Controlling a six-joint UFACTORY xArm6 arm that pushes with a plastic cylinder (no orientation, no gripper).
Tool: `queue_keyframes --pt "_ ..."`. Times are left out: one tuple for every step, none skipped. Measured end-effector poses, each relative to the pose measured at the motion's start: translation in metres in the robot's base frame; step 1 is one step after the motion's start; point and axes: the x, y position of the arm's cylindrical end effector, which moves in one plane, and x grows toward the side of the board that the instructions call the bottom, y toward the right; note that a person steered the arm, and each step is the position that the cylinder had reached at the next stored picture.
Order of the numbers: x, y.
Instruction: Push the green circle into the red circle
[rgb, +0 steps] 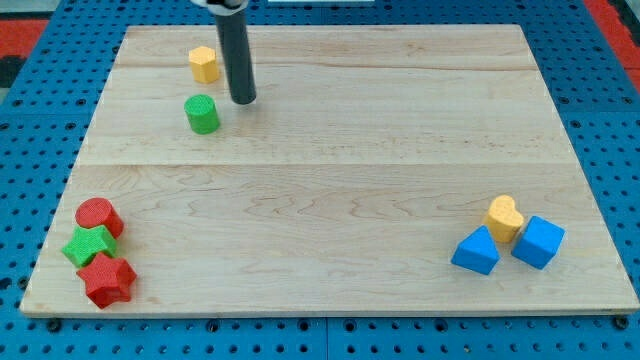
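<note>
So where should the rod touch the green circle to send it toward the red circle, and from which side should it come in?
There is no grip here, only a push. Set my tip against the upper-right side of the green circle, the side facing away from the red circle at the view's lower left. Its round wall can probably slip sideways, so aim through its centre. My tip sits just up and right of it, apart.

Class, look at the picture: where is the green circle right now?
The green circle sits in the board's upper left, below the yellow block and just lower-left of my tip.
</note>
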Motion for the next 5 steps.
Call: queue_keyframes --pt "0.058 -0.031" --pt "0.069 -0.055" --pt "0.025 -0.039" --pt "0.011 -0.048" --pt "0.027 -0.091"
